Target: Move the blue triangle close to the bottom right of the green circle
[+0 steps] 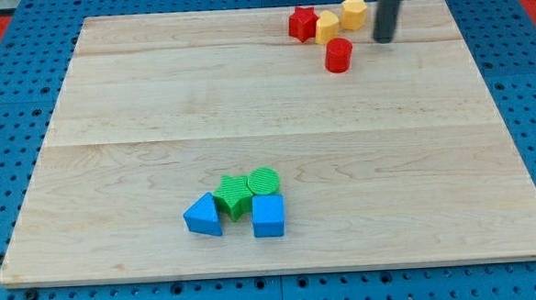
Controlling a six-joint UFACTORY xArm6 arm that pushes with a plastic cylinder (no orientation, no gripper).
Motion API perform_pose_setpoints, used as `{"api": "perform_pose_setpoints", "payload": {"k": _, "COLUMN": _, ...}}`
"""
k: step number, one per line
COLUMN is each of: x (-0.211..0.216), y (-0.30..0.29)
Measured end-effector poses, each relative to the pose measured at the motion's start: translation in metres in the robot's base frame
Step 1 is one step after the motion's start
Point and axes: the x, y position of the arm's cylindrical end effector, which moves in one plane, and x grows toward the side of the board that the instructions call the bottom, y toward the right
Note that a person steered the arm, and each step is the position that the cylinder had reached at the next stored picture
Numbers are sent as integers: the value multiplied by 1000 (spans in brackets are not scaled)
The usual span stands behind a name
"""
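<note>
The blue triangle [203, 216] lies near the view's bottom, left of centre. The green circle [263, 181] sits up and to its right, with a green star [233, 196] between them, touching both. A blue cube [268, 216] sits just below the green circle. My tip [385, 40] is at the view's top right, far from the blue triangle and the green circle.
Near my tip at the view's top lie a red star [303, 23], a yellow block [327, 27], a yellow hexagon [354, 13] and a red cylinder [337, 55]. The wooden board [110, 112] rests on a blue pegboard.
</note>
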Motion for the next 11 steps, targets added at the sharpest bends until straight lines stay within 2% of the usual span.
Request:
{"api": "perform_pose_setpoints", "payload": {"k": 1, "x": 86, "y": -17}}
{"api": "perform_pose_setpoints", "payload": {"k": 2, "x": 176, "y": -90}}
{"api": "perform_pose_setpoints", "payload": {"k": 3, "x": 177, "y": -250}}
{"api": "perform_pose_setpoints", "payload": {"k": 4, "x": 232, "y": -338}}
{"api": "perform_pose_setpoints", "payload": {"k": 5, "x": 276, "y": -362}}
{"api": "perform_pose_setpoints", "payload": {"k": 6, "x": 290, "y": -316}}
{"api": "perform_pose_setpoints", "payload": {"k": 8, "x": 275, "y": -209}}
{"api": "perform_pose_setpoints", "payload": {"k": 9, "x": 286, "y": -156}}
{"api": "perform_pose_setpoints", "payload": {"k": 10, "x": 299, "y": -125}}
{"api": "perform_pose_setpoints", "payload": {"k": 11, "x": 322, "y": -147}}
